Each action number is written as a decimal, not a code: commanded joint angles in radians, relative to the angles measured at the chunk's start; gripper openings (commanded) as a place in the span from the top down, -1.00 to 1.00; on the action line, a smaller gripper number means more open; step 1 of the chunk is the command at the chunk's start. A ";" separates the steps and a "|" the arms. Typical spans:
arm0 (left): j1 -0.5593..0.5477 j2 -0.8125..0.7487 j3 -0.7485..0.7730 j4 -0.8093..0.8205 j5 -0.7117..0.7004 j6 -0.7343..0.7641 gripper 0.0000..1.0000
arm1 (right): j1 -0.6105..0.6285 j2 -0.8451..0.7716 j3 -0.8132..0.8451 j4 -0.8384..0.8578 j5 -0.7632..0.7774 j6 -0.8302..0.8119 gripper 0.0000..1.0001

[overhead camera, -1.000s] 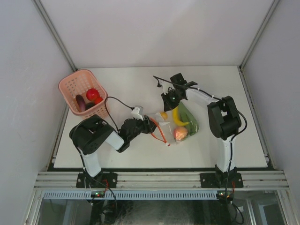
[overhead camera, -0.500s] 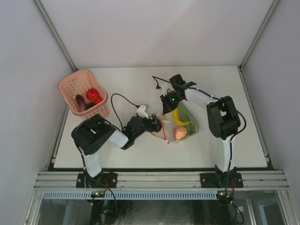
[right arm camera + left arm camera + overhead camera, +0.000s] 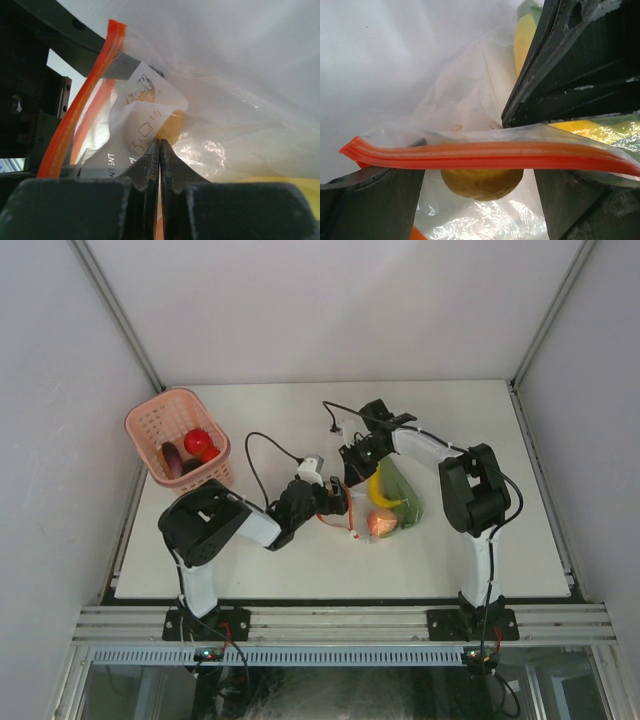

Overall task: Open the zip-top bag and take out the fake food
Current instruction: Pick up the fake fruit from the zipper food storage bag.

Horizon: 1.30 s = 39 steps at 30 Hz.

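Left claw [image 3: 339, 505] has advanced onto zip-top bag [image 3: 365, 524].

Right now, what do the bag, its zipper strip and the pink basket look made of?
The bag: thin clear plastic film, glossy; it crinkles and shows the food through it. The zipper strip: red-orange plastic, thicker, ridged, semi-gloss. The basket: pink rigid plastic, likely moulded; perforated walls.

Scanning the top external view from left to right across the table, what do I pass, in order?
Pink basket → left tool → zip-top bag holding fake food → right arm. The right tool overlaps the bag, so it is left out.
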 commanded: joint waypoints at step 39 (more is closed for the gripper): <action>0.003 -0.485 -0.205 -0.368 0.174 -0.203 0.48 | -0.086 -0.194 -0.011 -0.020 -0.037 -0.049 1.00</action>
